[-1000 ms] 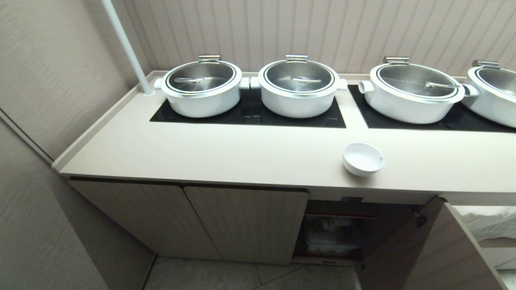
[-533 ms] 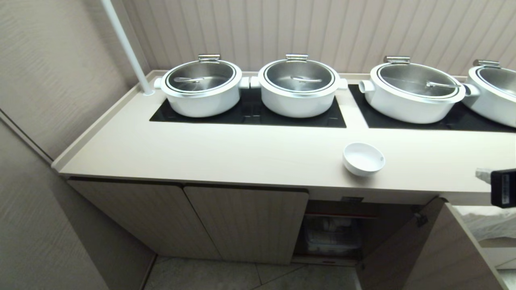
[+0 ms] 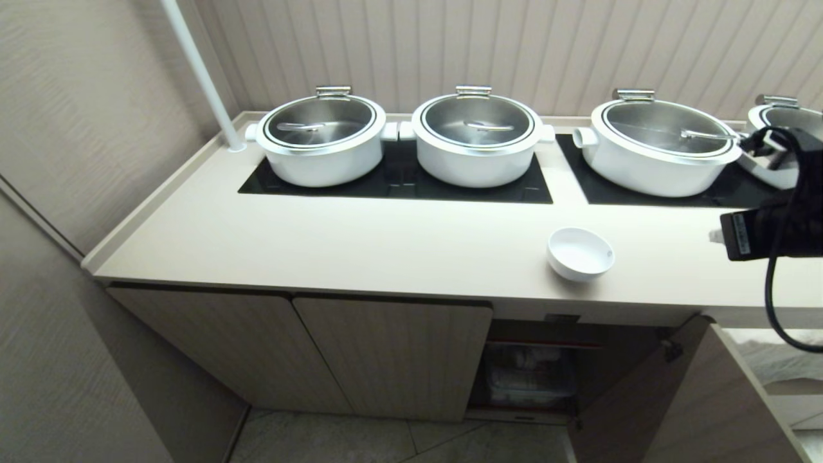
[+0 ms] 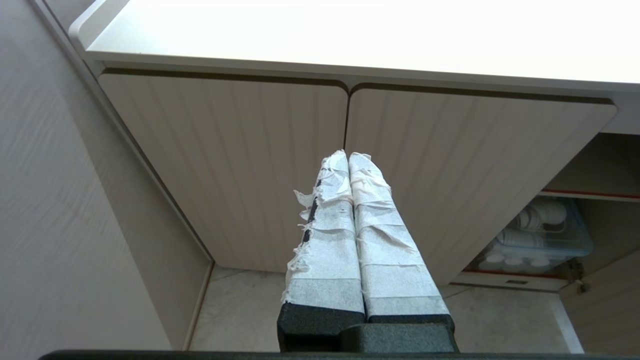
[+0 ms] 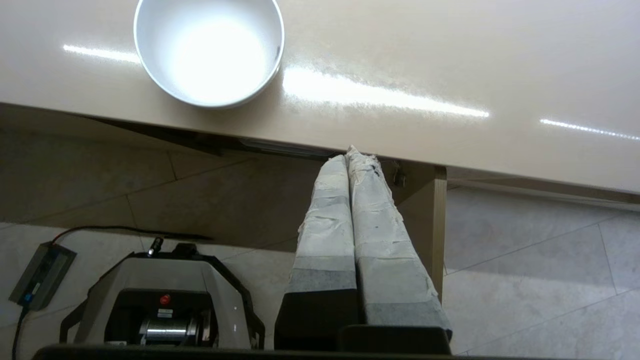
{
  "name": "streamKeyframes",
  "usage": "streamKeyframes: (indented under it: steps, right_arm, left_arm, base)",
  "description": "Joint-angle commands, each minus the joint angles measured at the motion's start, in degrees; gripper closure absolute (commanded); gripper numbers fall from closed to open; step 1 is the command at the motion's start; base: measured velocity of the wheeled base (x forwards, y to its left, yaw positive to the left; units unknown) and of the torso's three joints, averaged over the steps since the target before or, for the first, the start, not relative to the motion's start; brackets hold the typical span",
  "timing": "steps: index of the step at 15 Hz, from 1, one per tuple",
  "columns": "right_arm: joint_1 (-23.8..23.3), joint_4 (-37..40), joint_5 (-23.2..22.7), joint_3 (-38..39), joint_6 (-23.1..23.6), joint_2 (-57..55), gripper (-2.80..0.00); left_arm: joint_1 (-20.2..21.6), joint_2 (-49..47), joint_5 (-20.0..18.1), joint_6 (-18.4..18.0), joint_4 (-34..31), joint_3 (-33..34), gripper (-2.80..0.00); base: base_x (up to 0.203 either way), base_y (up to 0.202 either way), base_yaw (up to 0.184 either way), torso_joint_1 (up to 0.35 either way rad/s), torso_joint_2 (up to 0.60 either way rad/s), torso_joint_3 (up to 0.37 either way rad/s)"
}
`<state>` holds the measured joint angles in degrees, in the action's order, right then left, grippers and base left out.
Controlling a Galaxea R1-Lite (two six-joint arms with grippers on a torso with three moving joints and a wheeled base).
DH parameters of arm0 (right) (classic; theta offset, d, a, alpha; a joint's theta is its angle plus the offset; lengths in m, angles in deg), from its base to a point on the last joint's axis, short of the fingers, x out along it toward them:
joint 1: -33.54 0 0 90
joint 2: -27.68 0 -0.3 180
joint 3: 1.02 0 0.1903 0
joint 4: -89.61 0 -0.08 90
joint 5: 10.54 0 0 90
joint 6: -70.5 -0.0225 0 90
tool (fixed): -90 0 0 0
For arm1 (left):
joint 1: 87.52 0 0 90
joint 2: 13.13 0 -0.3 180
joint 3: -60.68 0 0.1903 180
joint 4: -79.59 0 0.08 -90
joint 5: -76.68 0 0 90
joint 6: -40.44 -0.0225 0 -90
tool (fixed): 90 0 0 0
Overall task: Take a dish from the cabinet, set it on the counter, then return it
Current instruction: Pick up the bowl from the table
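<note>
Left tool: parked low in front of the closed ribbed doors of the cabinet, its two tape-wrapped fingers pressed together, holding nothing and touching nothing. It does not appear in the head view.

Cabinet, head view: the right-hand door stands open. Behind it sits a clear storage tub on a shelf; its contents are too dim to name from here.

Dish: a small glossy white bowl standing upright on the bench, near the front edge, directly above the open compartment and forward of the pots on the black cooktop panels. It is empty.

Handling judgement: the dish is probably light, rigid and breakable, and the glaze looks slippery, more so on a polished bench where it may slide if nudged. The wall is thin and deep, so the sound hold is a pinch across the rim, one finger inside and one outside, rather than spanning the full width.

Right tool: raised at the right side of the head view, above the bench front and well apart from the dish. Fingers fully closed on each other, gripping nothing, touching nothing. It must open before any pinch on the rim is possible.
</note>
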<state>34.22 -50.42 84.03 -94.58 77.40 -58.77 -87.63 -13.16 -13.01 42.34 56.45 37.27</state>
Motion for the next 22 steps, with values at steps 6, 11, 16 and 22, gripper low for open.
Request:
streamKeyframes:
  steps: [6,11,16,22]
  right_arm:
    - [-0.1,26.6,-4.5,-26.5,-0.1,-18.2,0.0]
    - [0.0,31.7,-4.6,-34.4,-1.4,-27.0,0.0]
    - [1.5,31.3,-4.4,-41.5,-7.3,-32.5,0.0]
    - [1.9,30.8,-4.6,-41.6,-7.3,-34.4,-2.8]
  left_arm:
    - [0.0,0.0,0.0,0.0,0.0,0.0,0.0]
    - [0.0,0.0,0.0,0.0,0.0,0.0,0.0]
    - [0.0,0.0,0.0,0.0,0.0,0.0,0.0]
    - [0.0,0.0,0.0,0.0,0.0,0.0,0.0]
  base:
    - [0.0,0.0,0.0,0.0,0.0,0.0]
    - [0.0,0.0,0.0,0.0,0.0,0.0]
    - [0.0,0.0,0.0,0.0,0.0,0.0]
    - [0.0,0.0,0.0,0.0,0.0,0.0]
